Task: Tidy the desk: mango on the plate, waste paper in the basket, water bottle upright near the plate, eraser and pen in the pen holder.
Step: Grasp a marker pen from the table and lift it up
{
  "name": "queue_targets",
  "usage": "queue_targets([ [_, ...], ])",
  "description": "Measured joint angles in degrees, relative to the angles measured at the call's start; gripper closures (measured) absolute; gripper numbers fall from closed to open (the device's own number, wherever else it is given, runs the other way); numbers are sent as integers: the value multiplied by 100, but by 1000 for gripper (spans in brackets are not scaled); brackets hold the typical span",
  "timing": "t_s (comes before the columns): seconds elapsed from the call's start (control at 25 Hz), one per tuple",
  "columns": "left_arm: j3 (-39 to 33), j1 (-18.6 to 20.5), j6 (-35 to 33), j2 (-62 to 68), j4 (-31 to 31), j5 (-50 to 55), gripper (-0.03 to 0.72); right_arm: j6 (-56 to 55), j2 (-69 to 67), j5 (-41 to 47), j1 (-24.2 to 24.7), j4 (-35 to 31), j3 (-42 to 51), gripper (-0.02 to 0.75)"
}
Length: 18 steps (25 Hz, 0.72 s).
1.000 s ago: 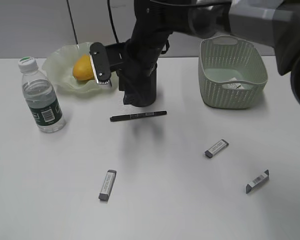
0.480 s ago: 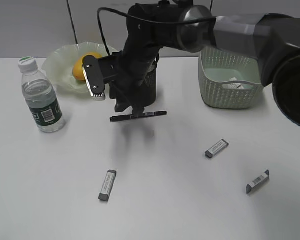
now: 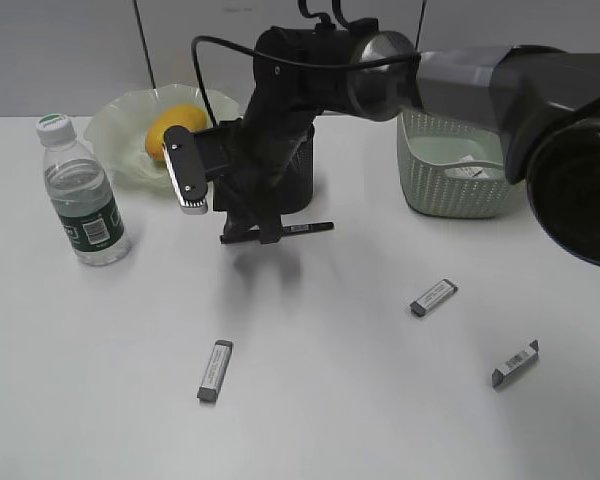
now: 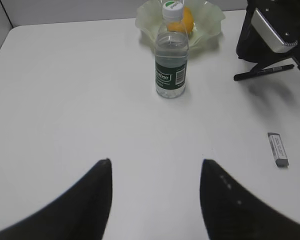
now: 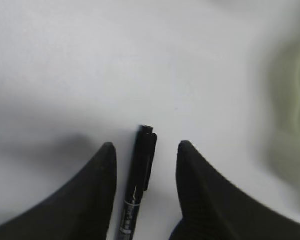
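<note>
The black pen (image 3: 308, 228) lies on the white table in front of the black mesh pen holder (image 3: 298, 178). My right gripper (image 3: 248, 232) is low over the pen's left end, open, its fingers on either side of the pen (image 5: 139, 180) without closing on it. The mango (image 3: 170, 126) lies on the pale green plate (image 3: 115, 135). The water bottle (image 3: 80, 195) stands upright left of the plate. White waste paper (image 3: 470, 171) lies in the basket (image 3: 460, 190). Three erasers lie on the table (image 3: 215, 370), (image 3: 433, 297), (image 3: 514, 363). My left gripper (image 4: 156, 167) is open and empty over bare table.
The left wrist view shows the bottle (image 4: 172, 55), the plate (image 4: 210, 22) behind it, the pen (image 4: 265, 72) and one eraser (image 4: 279, 149). The right arm crosses from the upper right, in front of the pen holder.
My right gripper has come down and forward from beside the pen holder to the pen, and now straddles the pen's left end. Nothing else has moved.
</note>
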State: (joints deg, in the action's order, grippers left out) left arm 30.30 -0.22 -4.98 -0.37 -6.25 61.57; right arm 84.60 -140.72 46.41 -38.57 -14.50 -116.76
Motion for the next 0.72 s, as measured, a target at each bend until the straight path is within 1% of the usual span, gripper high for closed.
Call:
queue_targets([
  [0.24, 0, 0, 0, 0, 0, 0, 261, 33, -167, -83, 78, -189, 0, 406],
  [0.52, 0, 0, 0, 0, 0, 0, 261, 91, -197, -67, 364, -538, 0, 406],
  [0.72, 0, 0, 0, 0, 1, 0, 261, 93, -216, -21, 386, -623, 0, 406],
])
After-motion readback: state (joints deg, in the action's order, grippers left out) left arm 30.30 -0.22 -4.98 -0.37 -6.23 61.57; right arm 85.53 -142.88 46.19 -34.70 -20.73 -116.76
